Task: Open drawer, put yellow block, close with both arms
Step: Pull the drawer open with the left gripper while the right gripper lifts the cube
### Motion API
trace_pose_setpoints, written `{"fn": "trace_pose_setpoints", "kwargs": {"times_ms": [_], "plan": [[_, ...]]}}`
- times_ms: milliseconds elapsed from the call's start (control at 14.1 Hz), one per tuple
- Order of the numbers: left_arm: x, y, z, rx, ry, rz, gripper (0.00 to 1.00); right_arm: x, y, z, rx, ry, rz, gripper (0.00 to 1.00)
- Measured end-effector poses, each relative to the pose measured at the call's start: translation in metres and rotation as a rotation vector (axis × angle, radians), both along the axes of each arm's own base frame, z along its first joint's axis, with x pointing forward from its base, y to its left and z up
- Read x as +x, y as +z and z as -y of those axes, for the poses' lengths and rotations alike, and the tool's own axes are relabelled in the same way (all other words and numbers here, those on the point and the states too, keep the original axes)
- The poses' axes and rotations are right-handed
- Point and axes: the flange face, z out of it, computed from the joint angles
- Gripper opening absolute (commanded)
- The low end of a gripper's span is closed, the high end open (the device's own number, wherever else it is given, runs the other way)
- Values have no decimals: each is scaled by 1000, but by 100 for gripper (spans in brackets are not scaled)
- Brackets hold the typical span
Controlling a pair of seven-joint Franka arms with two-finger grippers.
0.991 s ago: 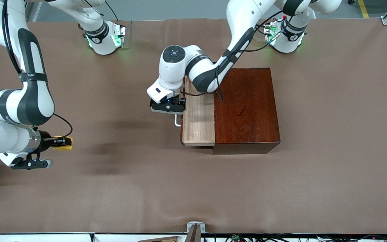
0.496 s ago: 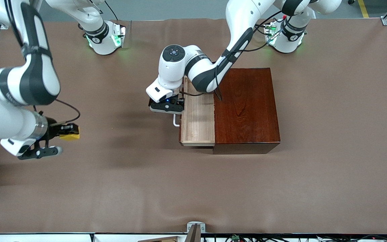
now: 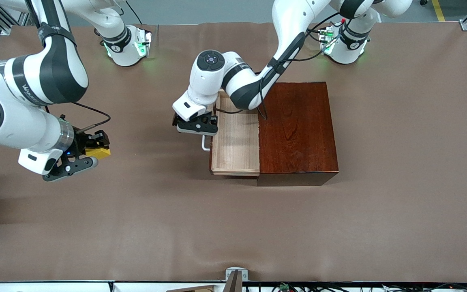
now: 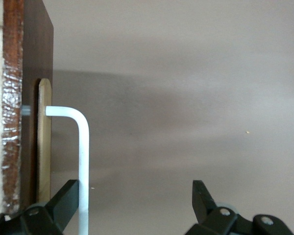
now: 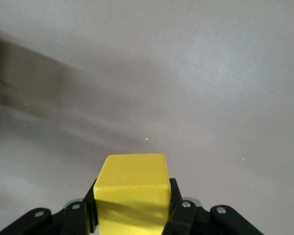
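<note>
The drawer point(image 3: 235, 142) of pale wood stands partly pulled out of the dark reddish-brown box point(image 3: 296, 129), and its inside shows bare. My left gripper point(image 3: 196, 123) is open at the white handle point(image 3: 205, 145). In the left wrist view the handle point(image 4: 82, 147) lies against one finger point(image 4: 63, 200), with the other finger far apart; the left gripper point(image 4: 135, 200) grips nothing. My right gripper point(image 3: 95, 148) is shut on the yellow block point(image 3: 99, 153) and holds it above the table toward the right arm's end. The right wrist view shows the block point(image 5: 132, 188) clamped between the fingers of the right gripper point(image 5: 132, 205).
The brown table point(image 3: 233, 227) stretches wide around the box. The two arm bases point(image 3: 128, 44) stand at the table's edge farthest from the front camera. A small metal bracket point(image 3: 235, 275) sits at the nearest edge.
The drawer has slid farther out, drawn by my left gripper at the handle. My right arm has carried the yellow block across the table toward the drawer.
</note>
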Motion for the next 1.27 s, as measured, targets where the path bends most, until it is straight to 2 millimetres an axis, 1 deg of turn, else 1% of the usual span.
{"fn": "trace_pose_setpoints", "kwargs": {"times_ms": [283, 496, 708, 1062, 1274], "plan": [[8, 7, -4, -22, 37, -26, 100, 0, 0, 0, 33, 190, 1, 0], [9, 8, -4, -16, 43, -36, 100, 0, 0, 0, 53, 303, 3, 0], [8, 10, -4, -7, 42, -44, 100, 0, 0, -1, 61, 346, 5, 0], [5, 1, -10, 62, 38, -91, 100, 0, 0, -2, 69, 390, 6, 0], [6, 3, -10, 65, 40, -96, 100, 0, 0, -3, 73, 408, 6, 0]]}}
